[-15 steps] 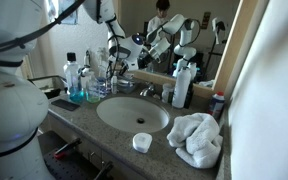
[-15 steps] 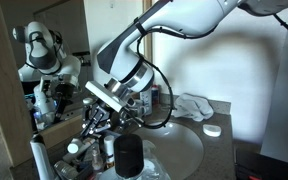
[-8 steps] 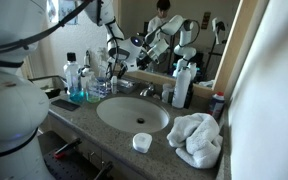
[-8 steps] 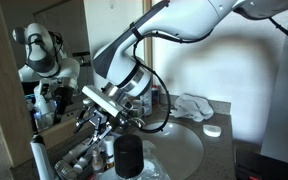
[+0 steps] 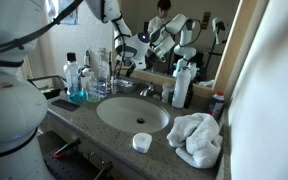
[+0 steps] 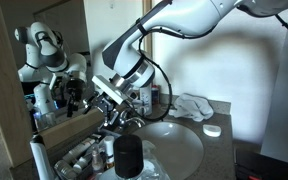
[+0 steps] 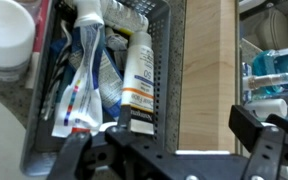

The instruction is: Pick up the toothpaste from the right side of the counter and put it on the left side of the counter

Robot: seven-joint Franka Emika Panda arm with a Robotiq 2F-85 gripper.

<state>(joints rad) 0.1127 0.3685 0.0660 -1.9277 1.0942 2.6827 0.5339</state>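
Toothpaste (image 7: 76,85), a striped tube, lies lengthwise in a dark mesh basket (image 7: 174,50). It is pressed against 1 blue-and-white tube (image 7: 139,72) on one side and dark items I cannot make out on the other, so there is little free room around it. Gripper (image 7: 164,142) hangs over the basket's near end, its 2 fingers spread wide with nothing between them. The basket sits at the back of the speckled stone counter (image 5: 84,122), beside 1 oval sink (image 5: 132,113) with 1 faucet (image 5: 150,92); 1 crumpled white towel (image 5: 196,138) and 1 small white cap (image 5: 142,142) lie near the front edge.
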